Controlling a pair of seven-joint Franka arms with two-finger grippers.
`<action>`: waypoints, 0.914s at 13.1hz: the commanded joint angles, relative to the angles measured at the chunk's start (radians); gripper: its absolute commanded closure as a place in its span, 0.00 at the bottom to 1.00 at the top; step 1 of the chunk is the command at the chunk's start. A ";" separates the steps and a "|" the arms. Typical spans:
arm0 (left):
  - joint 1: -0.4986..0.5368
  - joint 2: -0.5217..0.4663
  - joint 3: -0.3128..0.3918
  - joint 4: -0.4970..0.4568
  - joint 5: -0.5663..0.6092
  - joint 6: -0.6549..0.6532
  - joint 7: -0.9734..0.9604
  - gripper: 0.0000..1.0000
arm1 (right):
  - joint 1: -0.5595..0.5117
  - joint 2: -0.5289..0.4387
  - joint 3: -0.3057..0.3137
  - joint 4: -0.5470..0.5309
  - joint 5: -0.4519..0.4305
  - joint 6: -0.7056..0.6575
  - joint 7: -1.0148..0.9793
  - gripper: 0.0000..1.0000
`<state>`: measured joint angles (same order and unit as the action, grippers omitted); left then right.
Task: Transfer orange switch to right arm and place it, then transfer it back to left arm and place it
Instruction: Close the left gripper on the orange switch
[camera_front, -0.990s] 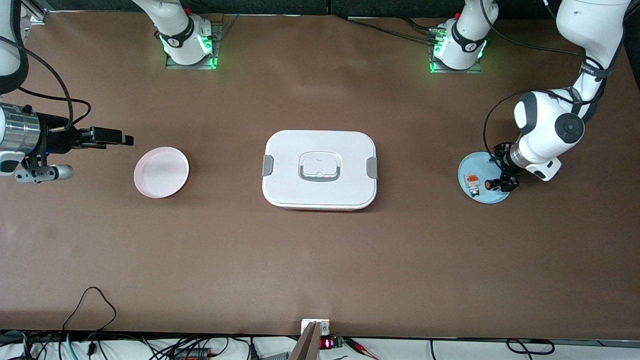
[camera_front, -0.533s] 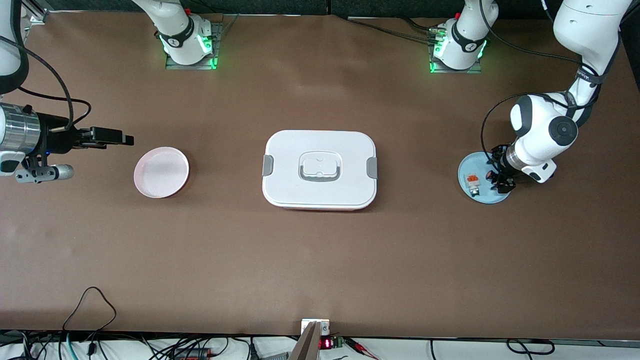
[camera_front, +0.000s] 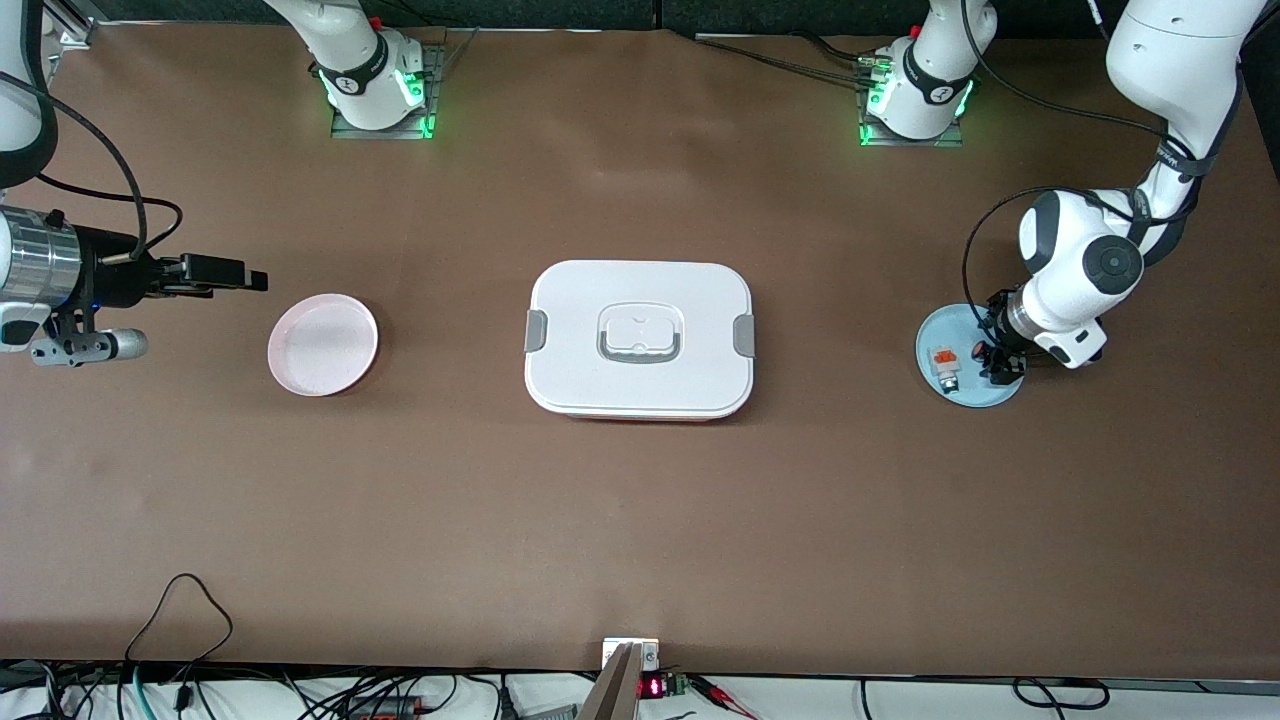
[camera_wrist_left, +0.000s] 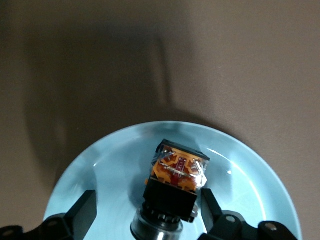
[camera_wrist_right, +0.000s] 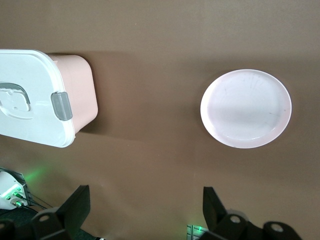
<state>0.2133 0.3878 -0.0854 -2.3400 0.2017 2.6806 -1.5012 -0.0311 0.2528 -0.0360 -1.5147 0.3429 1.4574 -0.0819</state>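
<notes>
While hanging low over the blue plate (camera_front: 940, 330) at the left arm's end of the table, left gripper (camera_front: 1000, 360) with fingers (camera_wrist_left: 82, 214) parted and clamped on nothing. Beside those fingertips, resting on the plate: the orange switch (camera_front: 978, 349), small and black with an orange cap. Just beside the switch, toward the box and also on the plate: a small white block with an orange patch (camera_front: 943, 358).

From the left wrist, pale blue plate (camera_wrist_left: 250, 165) below, and between the spread fingers a black-bodied part with an orange top. Clear gap on one flank, the other finger close to the black body. That is the orange switch.

At the middle of the table: the box (camera_front: 640, 385), white, lid on, grey clips at both ends, grey-rimmed handle on top. Well apart from both plates.

Toward the right arm's end: pink plate (camera_front: 322, 344) flat on the table.

Up in the air over bare table beside the pink plate: right gripper (camera_front: 255, 281), waiting, fingers (camera_wrist_right: 75, 202) spread wide, holding nothing.
</notes>
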 joint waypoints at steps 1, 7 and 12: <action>0.009 0.002 -0.002 0.011 0.028 -0.041 0.070 0.08 | -0.003 -0.006 0.002 -0.004 0.021 0.001 -0.015 0.00; 0.012 -0.024 0.001 0.014 0.028 -0.076 0.163 0.13 | -0.003 -0.006 0.001 -0.004 0.031 0.001 -0.015 0.00; 0.014 -0.035 0.003 0.016 0.028 -0.108 0.210 0.15 | -0.003 -0.006 0.001 -0.004 0.033 0.001 -0.015 0.00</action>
<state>0.2177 0.3753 -0.0810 -2.3226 0.2032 2.6000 -1.3094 -0.0308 0.2528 -0.0358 -1.5147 0.3527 1.4575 -0.0824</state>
